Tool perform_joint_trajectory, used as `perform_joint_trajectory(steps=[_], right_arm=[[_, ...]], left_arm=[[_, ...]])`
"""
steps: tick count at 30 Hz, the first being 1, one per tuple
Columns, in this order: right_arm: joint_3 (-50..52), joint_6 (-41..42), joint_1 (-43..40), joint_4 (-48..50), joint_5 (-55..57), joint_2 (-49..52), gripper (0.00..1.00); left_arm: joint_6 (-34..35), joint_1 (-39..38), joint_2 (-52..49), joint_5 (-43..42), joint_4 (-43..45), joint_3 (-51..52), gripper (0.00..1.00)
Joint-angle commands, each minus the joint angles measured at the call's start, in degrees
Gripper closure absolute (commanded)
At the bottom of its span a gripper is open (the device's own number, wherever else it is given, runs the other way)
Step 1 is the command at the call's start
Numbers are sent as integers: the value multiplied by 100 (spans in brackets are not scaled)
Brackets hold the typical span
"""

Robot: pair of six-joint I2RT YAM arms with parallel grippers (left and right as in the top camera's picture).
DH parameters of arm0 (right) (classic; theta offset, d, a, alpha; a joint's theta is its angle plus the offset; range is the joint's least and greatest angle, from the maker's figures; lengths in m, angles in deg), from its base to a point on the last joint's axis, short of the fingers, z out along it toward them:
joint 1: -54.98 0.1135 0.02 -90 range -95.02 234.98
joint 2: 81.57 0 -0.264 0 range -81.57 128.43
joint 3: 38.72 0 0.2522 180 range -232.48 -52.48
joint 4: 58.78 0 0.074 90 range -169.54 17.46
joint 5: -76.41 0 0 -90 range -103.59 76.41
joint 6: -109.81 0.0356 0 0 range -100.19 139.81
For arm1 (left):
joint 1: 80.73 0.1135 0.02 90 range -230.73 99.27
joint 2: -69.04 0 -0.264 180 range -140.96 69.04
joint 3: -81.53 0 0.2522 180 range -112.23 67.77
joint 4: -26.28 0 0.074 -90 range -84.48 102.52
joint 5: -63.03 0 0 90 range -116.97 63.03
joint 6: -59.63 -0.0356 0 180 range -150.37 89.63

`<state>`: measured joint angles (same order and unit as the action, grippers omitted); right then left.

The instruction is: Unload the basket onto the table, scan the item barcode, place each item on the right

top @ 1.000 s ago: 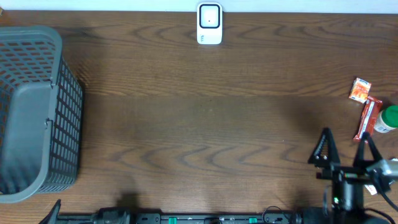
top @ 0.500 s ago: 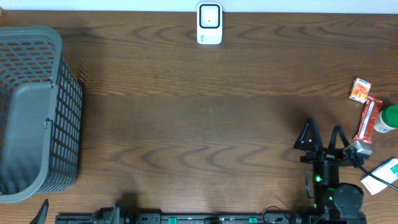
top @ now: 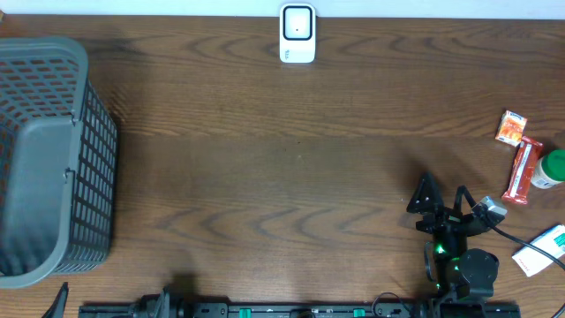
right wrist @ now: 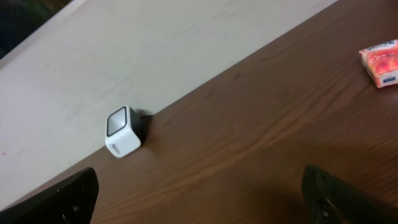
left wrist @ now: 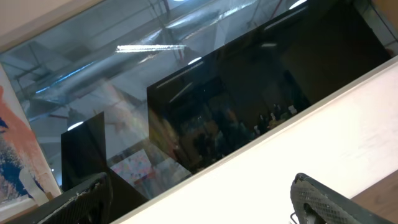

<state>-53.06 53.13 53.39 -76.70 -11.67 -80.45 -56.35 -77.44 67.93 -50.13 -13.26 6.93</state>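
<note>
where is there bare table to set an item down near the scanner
The wide bare tabletop between the basket on the left, the scanner at the far edge and the right end effector is free. Crowded: the right edge, where the orange packet, red bar, green-capped bottle and white box sit clustered.
</note>
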Motion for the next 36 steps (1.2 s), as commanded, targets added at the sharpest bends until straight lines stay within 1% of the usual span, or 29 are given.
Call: perform_joint_trajectory(steps=[1, 6, 9, 11, 14, 18, 22, 26, 31, 36], right_arm=[[26, 46, -26, 9, -7, 39, 1], [26, 46, -26, 9, -7, 39, 1], [26, 46, -26, 9, -9, 39, 1], [26, 46, -26, 9, -9, 39, 1], [26, 46, -26, 9, -9, 39, 1], [26, 46, -26, 9, -7, 39, 1], [26, 46, -26, 9, -7, 39, 1], [26, 46, -24, 9, -7, 39, 1], [26, 46, -26, 9, -9, 39, 1], [26, 46, -26, 9, -7, 39, 1]], left_arm=[[-81, -22, -17, 70, 17, 13, 9], [-81, -22, -203, 72, 428, 13, 9], [-76, -22, -308, 70, 411, 13, 9], [-68, -22, -358, 59, 190, 15, 9], [118, -22, -367, -127, -328, 15, 9], [118, -22, -367, -953, -955, 15, 9], [2, -20, -372, -555, -1445, 42, 9], [7, -22, -374, -533, -1558, 343, 9], [4, -22, -374, -466, -1084, 1390, 9], [11, -111, -358, -466, 203, 2601, 9]])
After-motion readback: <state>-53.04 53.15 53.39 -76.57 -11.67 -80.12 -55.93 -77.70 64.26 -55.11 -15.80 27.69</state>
